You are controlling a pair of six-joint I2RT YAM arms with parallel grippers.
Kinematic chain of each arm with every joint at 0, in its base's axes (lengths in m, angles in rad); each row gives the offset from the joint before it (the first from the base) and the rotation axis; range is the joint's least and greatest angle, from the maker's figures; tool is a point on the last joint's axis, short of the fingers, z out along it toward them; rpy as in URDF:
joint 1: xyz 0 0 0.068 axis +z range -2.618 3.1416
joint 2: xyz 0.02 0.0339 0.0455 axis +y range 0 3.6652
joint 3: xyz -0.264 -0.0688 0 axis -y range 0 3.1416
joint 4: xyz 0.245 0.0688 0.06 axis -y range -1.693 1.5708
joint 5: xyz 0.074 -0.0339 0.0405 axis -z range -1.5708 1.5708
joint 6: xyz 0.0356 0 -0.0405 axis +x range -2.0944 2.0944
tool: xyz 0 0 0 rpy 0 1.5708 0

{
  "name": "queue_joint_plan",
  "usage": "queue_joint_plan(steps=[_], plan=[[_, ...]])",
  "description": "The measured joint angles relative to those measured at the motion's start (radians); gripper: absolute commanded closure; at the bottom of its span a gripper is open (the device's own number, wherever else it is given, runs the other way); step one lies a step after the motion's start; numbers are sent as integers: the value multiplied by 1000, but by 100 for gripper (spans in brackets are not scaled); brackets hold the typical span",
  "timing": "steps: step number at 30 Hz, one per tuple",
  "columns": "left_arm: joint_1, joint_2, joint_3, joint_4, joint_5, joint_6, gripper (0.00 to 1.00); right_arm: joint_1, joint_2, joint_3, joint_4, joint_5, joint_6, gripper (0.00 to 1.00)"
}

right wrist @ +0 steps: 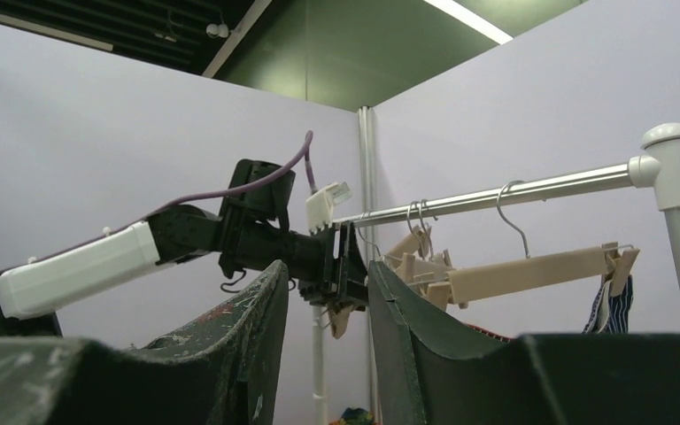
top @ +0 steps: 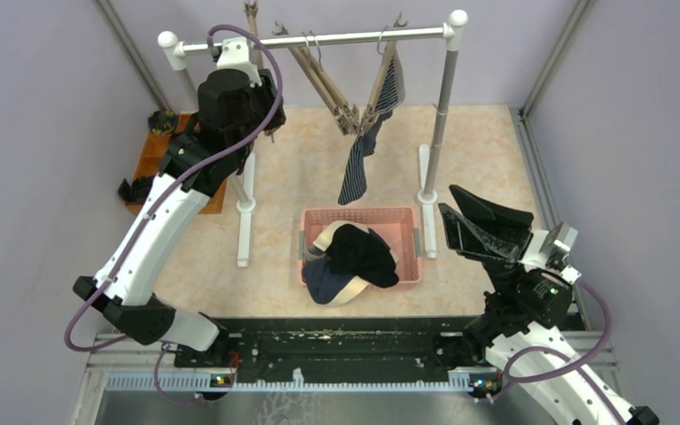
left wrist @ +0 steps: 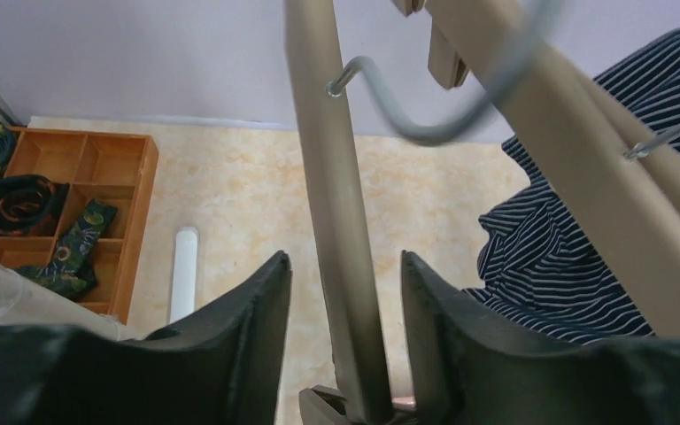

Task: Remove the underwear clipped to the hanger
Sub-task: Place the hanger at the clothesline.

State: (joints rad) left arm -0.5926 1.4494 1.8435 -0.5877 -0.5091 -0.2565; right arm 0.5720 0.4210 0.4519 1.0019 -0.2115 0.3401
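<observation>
hanging limp from a beige clip hanger (top: 379,88) on the rail (top: 319,38), the navy white-striped boxer shorts (top: 354,168) are found just to the right of the left gripper (left wrist: 345,261) and well apart from the right gripper (right wrist: 328,266). the other pairs, a black one (top: 363,252) uppermost, are heaped in the pink basket (top: 407,215) just beside the right gripper. the left gripper's fingers are spread, with a hanger bar (left wrist: 341,177) standing between them and a gap left on each side; nothing is clenched. the right gripper is parted too, and empty.

the cloth is judged light, soft and shapeless. it should be taken by a bunched fold close under its clip and drawn downward, since a tug lower down would likely only stretch it and swing the hanger.

the clip that pinches the shorts can be made out in the right wrist view. another clip below the left fingers is cut off by the frame edge, and whether that bar belongs to the shorts' hanger cannot be told. in the overhead view the left fingertips are hidden behind the wrist.
</observation>
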Motion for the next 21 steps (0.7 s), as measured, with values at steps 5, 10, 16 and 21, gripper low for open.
queue_joint_plan(steps=[5, 10, 16, 21], plan=[[0, -27, -51, 6, 28, 0, 32, 0, 19, 0, 2, -3, 1, 62], [0, -111, -116, 25, 37, -1, 28, 0, 47, 0, 4, -19, 3, 62], [1, -224, -227, 63, 52, -1, 28, 0, 69, 0, 5, -30, 2, 62], [2, -291, -275, 90, 87, -5, 28, 0, 104, 1, 4, -40, 1, 62]])
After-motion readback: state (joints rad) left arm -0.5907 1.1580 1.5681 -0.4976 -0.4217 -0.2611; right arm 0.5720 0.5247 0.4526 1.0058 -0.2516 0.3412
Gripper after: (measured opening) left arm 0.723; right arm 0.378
